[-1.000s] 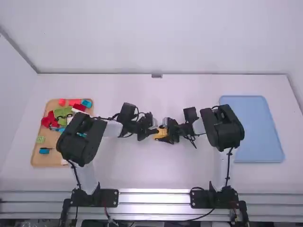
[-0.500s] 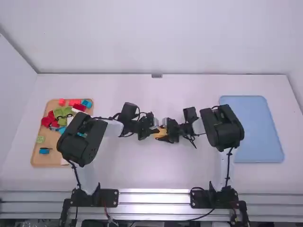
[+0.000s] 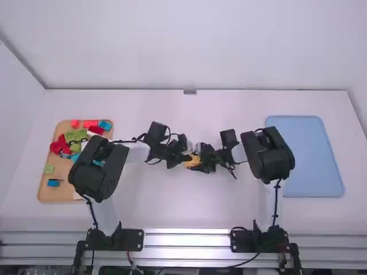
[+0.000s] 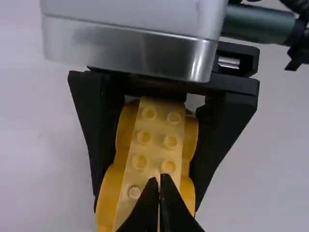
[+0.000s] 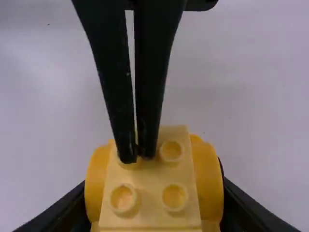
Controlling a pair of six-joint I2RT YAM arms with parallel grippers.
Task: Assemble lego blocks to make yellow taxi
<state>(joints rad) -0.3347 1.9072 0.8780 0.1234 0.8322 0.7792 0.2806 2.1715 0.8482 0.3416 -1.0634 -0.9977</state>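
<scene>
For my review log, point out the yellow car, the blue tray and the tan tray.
Yellow car (image 4: 157, 128): left wrist view, top between studs.
Blue tray (image 3: 309, 157): high view, bare middle.
Tan tray (image 3: 50, 194): high view, bare near-left corner.

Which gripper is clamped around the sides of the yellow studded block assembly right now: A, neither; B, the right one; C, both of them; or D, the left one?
B. The right gripper has a finger along each side of the yellow studded block assembly, while the left gripper's closed fingertips are at its studded top.
</scene>
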